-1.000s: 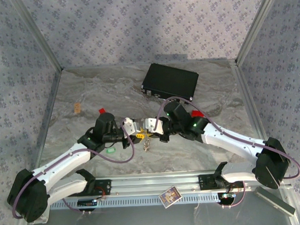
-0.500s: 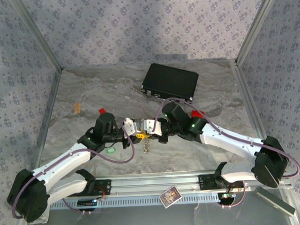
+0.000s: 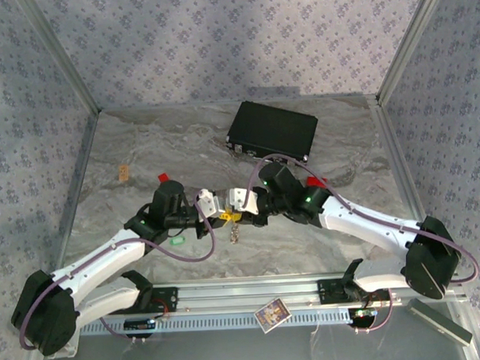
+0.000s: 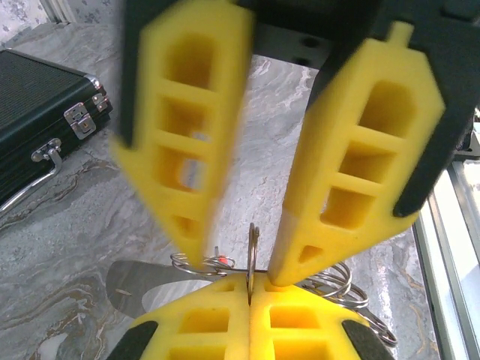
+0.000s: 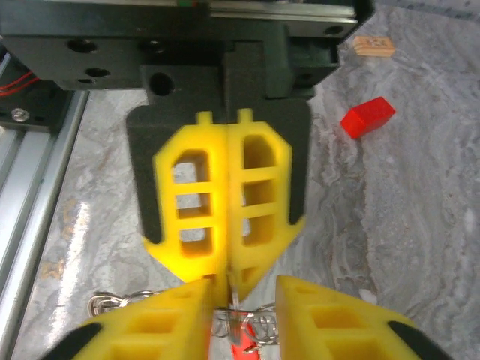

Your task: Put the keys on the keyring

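Note:
Above the table's middle my two grippers meet tip to tip. My left gripper point(image 3: 218, 210) point(image 4: 250, 281) is shut on a thin metal ring of the keyring point(image 4: 253, 241), which stands on edge between its yellow pads. Silvery chain coils point(image 4: 339, 279) hang to both sides, and in the top view they dangle below the fingers point(image 3: 236, 229). My right gripper point(image 3: 242, 205) point(image 5: 241, 289) is open, its fingers point(image 4: 352, 165) straddling the ring without gripping it. A red key point(image 5: 241, 346) hangs among the coils. The green key point(image 3: 176, 241) lies on the table beside the left arm.
A black case point(image 3: 271, 131) with metal latches lies at the back, beyond the grippers. A small tan piece point(image 3: 124, 172) sits at the far left. A card point(image 3: 270, 313) leans on the front rail. Metal frame posts and patterned walls bound the marbled table point(image 3: 342, 136).
My right gripper has opened and let go of the keyring. My left gripper has closed fully on the ring. The right arm has edged slightly left.

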